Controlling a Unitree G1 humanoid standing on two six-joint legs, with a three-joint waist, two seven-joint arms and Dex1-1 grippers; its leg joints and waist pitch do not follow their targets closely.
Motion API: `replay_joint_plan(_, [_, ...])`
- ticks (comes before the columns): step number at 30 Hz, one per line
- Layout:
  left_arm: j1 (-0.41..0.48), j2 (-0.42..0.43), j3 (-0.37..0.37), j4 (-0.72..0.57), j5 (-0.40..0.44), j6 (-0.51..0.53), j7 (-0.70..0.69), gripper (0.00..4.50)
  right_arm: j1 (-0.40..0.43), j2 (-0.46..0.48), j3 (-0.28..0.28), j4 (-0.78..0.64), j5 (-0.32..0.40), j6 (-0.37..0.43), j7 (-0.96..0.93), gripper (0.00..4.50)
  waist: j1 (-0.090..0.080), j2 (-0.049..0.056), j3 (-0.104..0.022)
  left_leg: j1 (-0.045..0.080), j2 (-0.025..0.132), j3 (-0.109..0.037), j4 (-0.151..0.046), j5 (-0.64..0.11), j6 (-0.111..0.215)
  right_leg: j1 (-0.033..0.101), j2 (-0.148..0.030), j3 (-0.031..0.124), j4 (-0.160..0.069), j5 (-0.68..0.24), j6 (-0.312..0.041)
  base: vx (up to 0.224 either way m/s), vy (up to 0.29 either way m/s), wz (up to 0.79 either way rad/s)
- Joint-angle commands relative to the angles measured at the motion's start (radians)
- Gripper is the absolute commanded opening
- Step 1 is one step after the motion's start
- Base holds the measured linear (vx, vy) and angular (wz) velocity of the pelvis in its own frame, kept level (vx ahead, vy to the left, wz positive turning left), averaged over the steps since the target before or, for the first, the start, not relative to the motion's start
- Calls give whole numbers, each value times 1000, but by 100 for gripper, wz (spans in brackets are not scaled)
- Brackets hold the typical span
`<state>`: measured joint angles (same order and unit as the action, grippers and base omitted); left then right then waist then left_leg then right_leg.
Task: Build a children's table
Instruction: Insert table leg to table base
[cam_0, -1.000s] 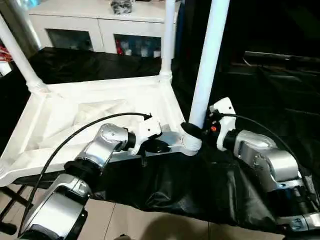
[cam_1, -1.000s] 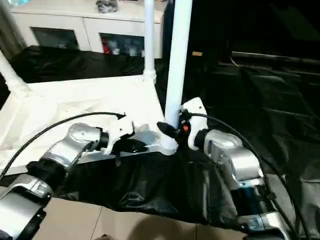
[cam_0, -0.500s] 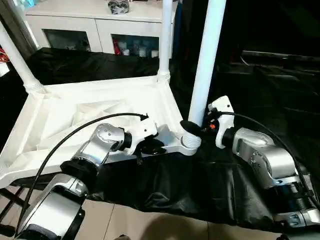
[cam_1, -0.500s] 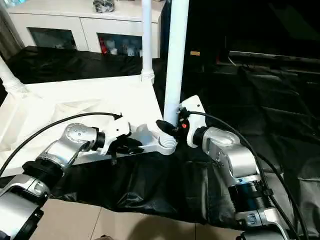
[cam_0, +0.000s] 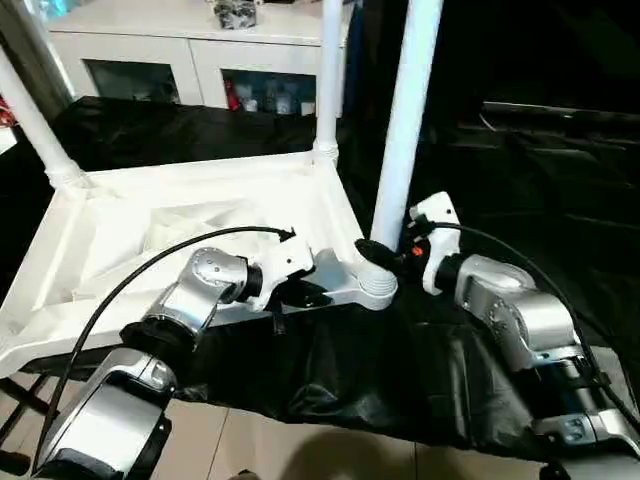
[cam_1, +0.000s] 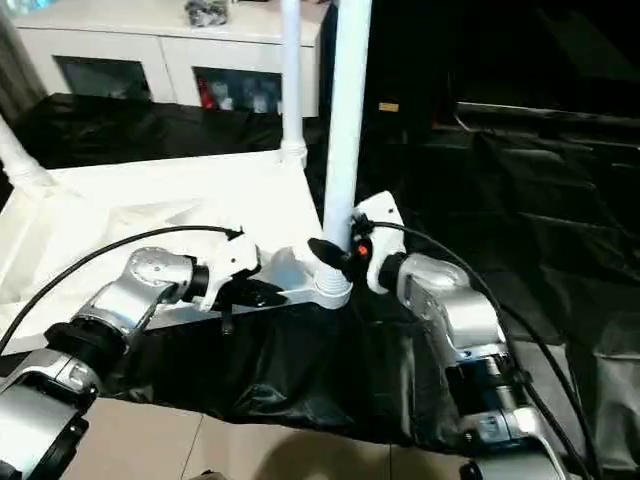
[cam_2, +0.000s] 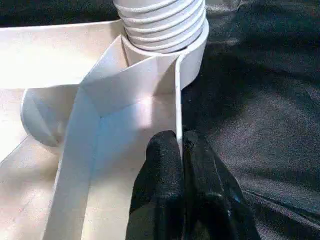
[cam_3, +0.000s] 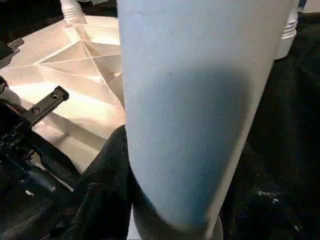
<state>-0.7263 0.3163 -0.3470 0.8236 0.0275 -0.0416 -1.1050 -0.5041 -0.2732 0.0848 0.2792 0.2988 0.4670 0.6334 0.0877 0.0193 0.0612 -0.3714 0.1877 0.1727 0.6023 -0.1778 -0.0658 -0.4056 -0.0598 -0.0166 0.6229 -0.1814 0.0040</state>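
1. You see the small white plastic children's table (cam_0: 200, 215) lying upside down on a black cloth (cam_0: 420, 370), its rectangular top with raised rim facing up and three of its legs visible, pointing upward.
2. The long tapered white leg (cam_0: 400, 120) at the near right corner stands almost upright, its long axis vertical, its threaded foot sitting in the round corner socket (cam_0: 375, 288).
3. Your right gripper (cam_0: 372, 252) is the nearer one to it: its black fingers wrap the leg's base just above the socket, clenched around it.
4. Your left gripper (cam_2: 179, 150) pinches the thin raised rim (cam_2: 176, 95) just beside that same socket, fingers pressed on either side, steadying the top.
5. Judging from this, the coming move is a turn or push about the leg's vertical axis, straight down into the socket.
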Motion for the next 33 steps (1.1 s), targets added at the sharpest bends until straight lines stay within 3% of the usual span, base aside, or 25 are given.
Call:
replay_joint_plan(1, [9,-10,27,-7,-29,-18,1,0,-11,6,-14,10,-4,-20,-1,188,2,-15,-69,11,29,-8,-77,-235,-21,45,-71,32,-81,-250,-208,0,0,0])
replay_joint_plan(6, [18,-14,42,-7,-31,-15,1,0,44,19,-74,31,47,-50,9,188,3,-8,-69,12,30,-8,-77,-234,-15,43,-72,32,-81,-244,-212,0,0,0])
replay_joint_plan(9, [16,-18,45,1,-27,-17,10,0,76,25,-98,40,63,-76,15,188,4,-11,-71,12,30,-7,-78,-232,-9,45,-72,31,-82,-229,-217,0,0,0])
replay_joint_plan(18, [4,-28,49,21,-9,-26,31,0,153,51,-153,87,81,-170,16,188,3,-4,-69,14,31,-8,-81,-257,-4,43,-73,30,-88,-260,-217,0,0,0])
replay_joint_plan(26, [-7,-34,59,46,0,-41,59,0,204,52,-96,49,26,-206,-2,188,5,-5,-65,13,31,-10,-88,-277,-3,42,-75,31,-96,-336,-189,0,0,0])
replay_joint_plan(28, [-7,-36,58,47,2,-42,56,0,204,39,-45,37,-27,-225,-5,188,3,-4,-65,13,31,-11,-89,-286,-6,39,-73,31,-99,-355,-178,0,0,0])
replay_joint_plan(33, [-8,-36,53,50,11,-50,45,0,185,19,9,41,-75,-226,13,188,0,-3,-62,15,31,-12,-91,-313,-8,36,-74,33,-103,-393,-166,0,0,0])
